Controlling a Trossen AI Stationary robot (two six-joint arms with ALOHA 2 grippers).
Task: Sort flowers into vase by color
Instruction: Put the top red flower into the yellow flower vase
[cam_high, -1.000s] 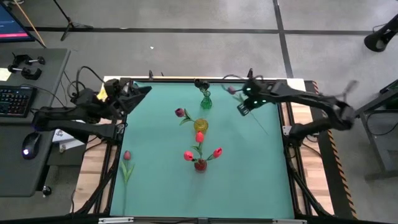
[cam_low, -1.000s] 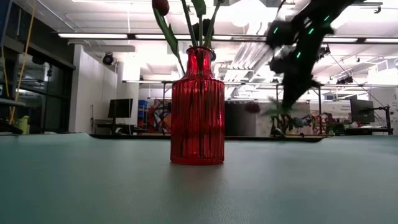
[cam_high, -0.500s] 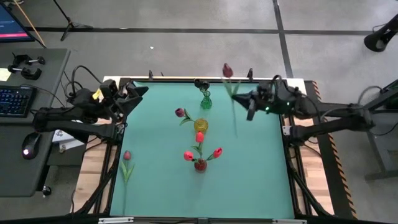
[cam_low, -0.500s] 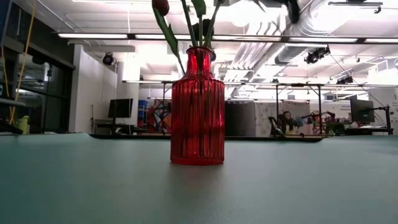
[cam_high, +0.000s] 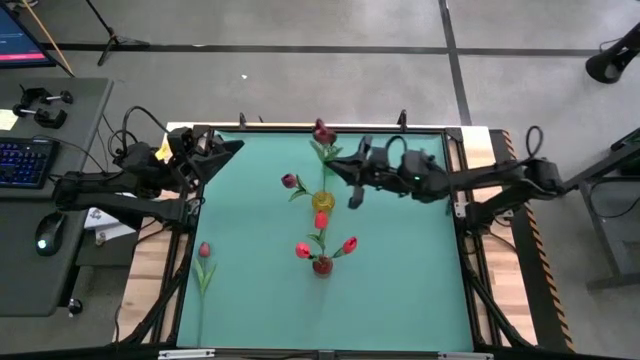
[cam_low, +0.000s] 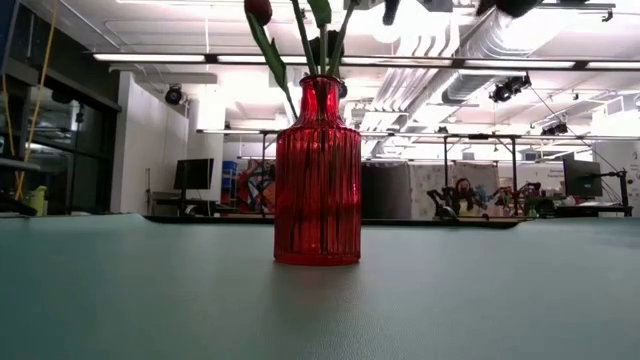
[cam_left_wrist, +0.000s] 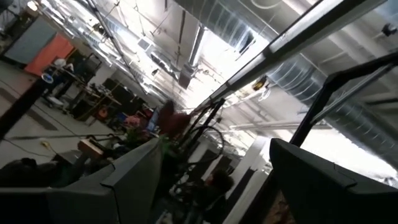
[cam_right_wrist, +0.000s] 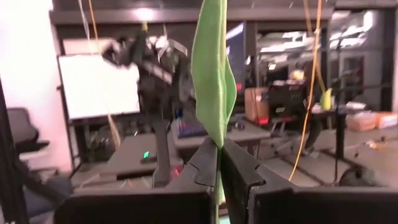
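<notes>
Right tool (cam_high: 345, 178) clamped on maroon tulip (cam_high: 322, 131); I keep stem vertical, center it over yellow vase (cam_high: 322, 201). Left tool (cam_high: 228, 146) wide, parked.

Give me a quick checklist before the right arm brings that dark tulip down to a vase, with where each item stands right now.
1. Grip: right gripper shut on the stem of the maroon tulip, leaf upright between the fingers. Ok.
2. Tulip clear of the table: it hangs above the far middle. Ok.
3. Target match: the yellow vase already has a dark tulip leaning from it; the red vase holds the red tulips. Ok.
4. Green vase: sits right by the carried stem, so it may get knocked. Not ok.
5. Left gripper: open, parked at the table's far left corner. Ok.
6. Stem tip over a vase mouth: cannot tell.
</notes>
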